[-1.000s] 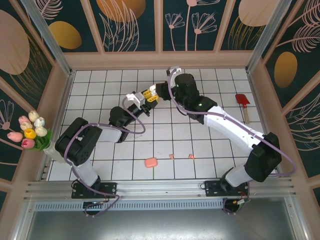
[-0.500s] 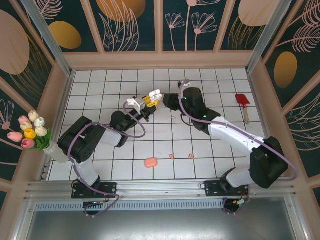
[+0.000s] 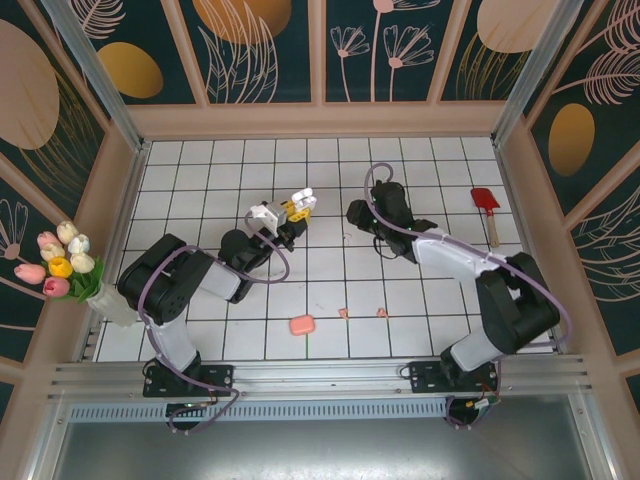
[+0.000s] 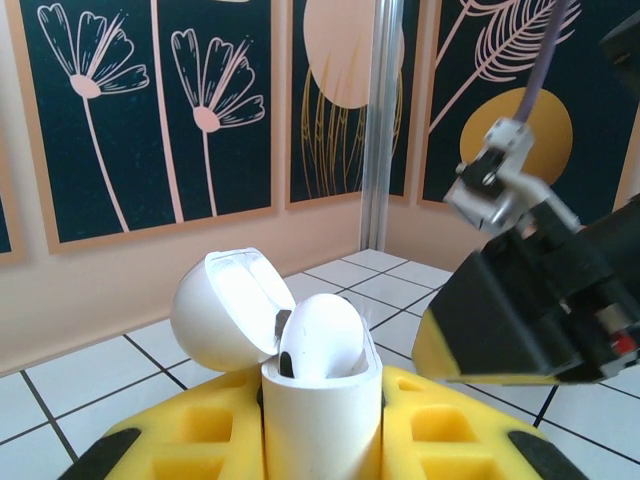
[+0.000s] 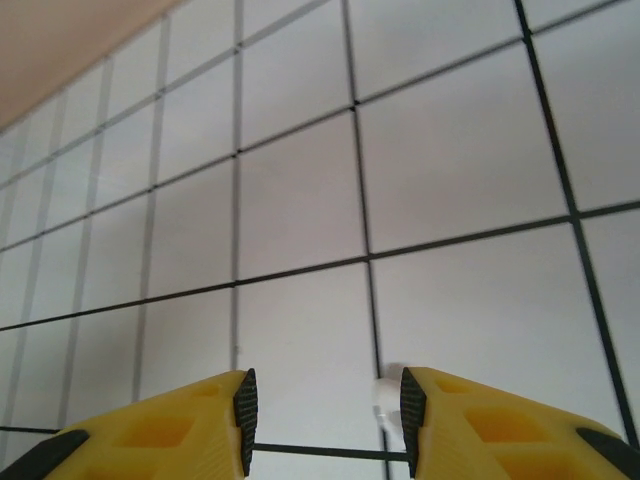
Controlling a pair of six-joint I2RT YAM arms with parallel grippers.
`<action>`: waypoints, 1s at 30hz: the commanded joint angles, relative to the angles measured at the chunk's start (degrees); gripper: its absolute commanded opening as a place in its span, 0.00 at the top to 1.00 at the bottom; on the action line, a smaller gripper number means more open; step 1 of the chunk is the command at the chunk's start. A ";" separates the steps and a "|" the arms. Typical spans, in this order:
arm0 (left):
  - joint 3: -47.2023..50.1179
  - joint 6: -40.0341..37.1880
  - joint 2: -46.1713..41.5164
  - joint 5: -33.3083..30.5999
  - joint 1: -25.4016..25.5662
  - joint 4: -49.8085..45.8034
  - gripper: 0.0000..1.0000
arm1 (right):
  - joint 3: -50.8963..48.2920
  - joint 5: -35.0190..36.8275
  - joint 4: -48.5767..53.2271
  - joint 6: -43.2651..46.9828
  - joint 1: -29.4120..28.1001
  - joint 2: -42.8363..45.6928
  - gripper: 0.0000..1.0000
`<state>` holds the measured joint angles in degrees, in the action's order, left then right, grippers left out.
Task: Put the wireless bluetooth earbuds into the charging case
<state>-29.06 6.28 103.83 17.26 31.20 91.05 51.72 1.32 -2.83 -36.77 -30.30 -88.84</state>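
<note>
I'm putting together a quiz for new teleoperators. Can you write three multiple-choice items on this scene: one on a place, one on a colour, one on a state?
1. Where does the pink case lie?
A) by the spatula
B) on the near tiles
C) beside the tulips

2. What colour is the case in the left end effector?
A) pink
B) red
C) white

3. How is its lid?
A) open
B) shut
C) lying on the tiles

Key:
1 B, it rests alone in the tile row nearest the arms.
2 C, the left wrist view shows a white shell between the yellow fingers.
3 A, the lid is swung back on its hinge.
</note>
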 commanded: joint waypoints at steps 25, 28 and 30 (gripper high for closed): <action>-1.04 -2.50 -4.51 -0.73 -0.04 4.06 1.00 | 10.96 -2.66 8.16 1.67 -0.72 -19.46 0.54; -1.18 -2.45 -4.51 -0.64 0.07 4.05 1.00 | 12.36 -2.44 9.90 2.99 -0.72 -20.47 0.54; -1.26 -2.59 -4.64 -0.64 0.00 3.88 1.00 | 13.32 -1.89 11.30 3.55 -2.01 -21.26 0.54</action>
<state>-28.93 4.56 100.75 16.43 31.18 91.22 63.07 -2.37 4.29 -35.62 -30.87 -108.55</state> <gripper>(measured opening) 0.248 0.455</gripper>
